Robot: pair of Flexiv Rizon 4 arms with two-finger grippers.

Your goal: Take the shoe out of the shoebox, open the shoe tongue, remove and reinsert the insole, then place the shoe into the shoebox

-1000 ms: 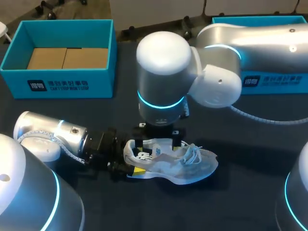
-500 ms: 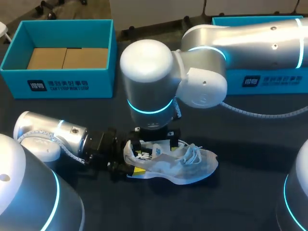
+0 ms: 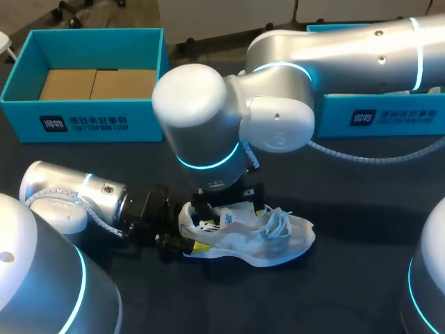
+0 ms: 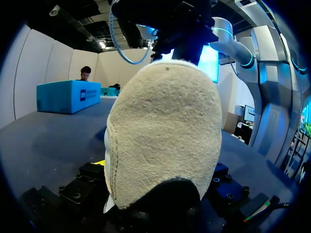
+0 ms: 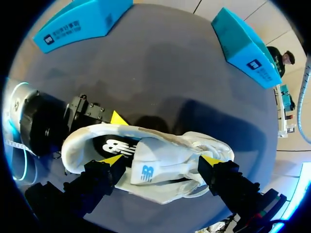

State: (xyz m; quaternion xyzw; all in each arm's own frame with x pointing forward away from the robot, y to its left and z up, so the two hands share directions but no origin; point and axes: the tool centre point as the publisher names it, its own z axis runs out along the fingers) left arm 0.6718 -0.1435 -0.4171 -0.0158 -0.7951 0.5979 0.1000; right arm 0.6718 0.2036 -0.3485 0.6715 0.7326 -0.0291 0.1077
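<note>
White mesh shoe (image 3: 268, 240) | fuzzy rounded suede heel (image 4: 163, 141) in left hand (image 3: 186, 235)

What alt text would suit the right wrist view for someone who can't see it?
A white mesh sneaker sits on a dark table beneath the right gripper, whose open yellow-tipped fingers straddle its tongue. The left gripper holds the heel, and two teal cardboard shoeboxes stand farther off.

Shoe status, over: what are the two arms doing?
Left end effector shut on shoe heel. Right end effector open over the tongue. Nothing blocking.
</note>
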